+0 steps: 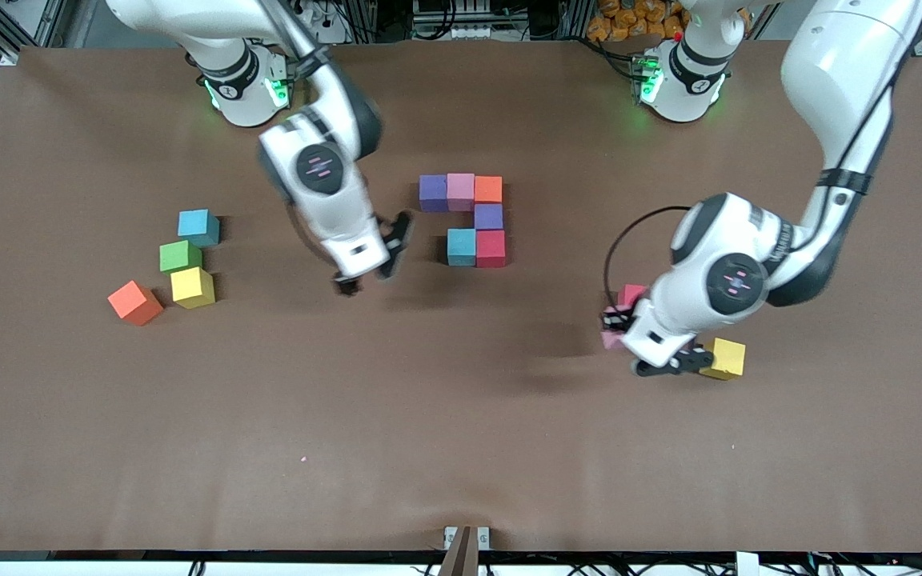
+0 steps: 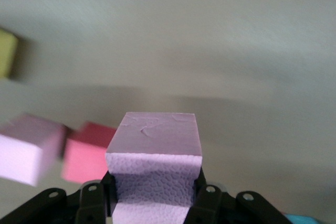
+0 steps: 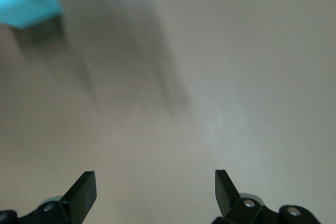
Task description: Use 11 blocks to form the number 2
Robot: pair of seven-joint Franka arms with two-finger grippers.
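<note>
A half-built number 2 (image 1: 467, 219) sits near the middle of the brown surface (image 1: 429, 416) as two Franka arms work to finish it. Six cubes are already set edge to edge: a purple, pink and orange top row, a second purple cube under the orange one, then a light blue and a red cube side by side. That leaves the digit's lower part still to be laid, by my reckoning five cubes short.

The left pincer (image 1: 663, 364), over the surface toward the left arm's end, is clamped on a pink cube (image 2: 155, 158), its black fingers (image 2: 206, 203) pressing opposite faces so the flat top stays level, presumably for a square placement against the digit. A yellow cube (image 1: 725, 358) lies just beside it, with a red cube (image 2: 86, 153) and another pink cube (image 2: 29, 148) close by, a small stock apparently kept within that arm's reach.

The right pincer (image 1: 371, 258) hangs over bare surface between the digit and a second stock toward the right arm's end, its fingers spread apart and holding nothing. That stock holds a blue cube (image 1: 198, 227), a green cube (image 1: 180, 257), a yellow cube (image 1: 192, 287) and an orange cube (image 1: 134, 302), the green one likely not wanted.
</note>
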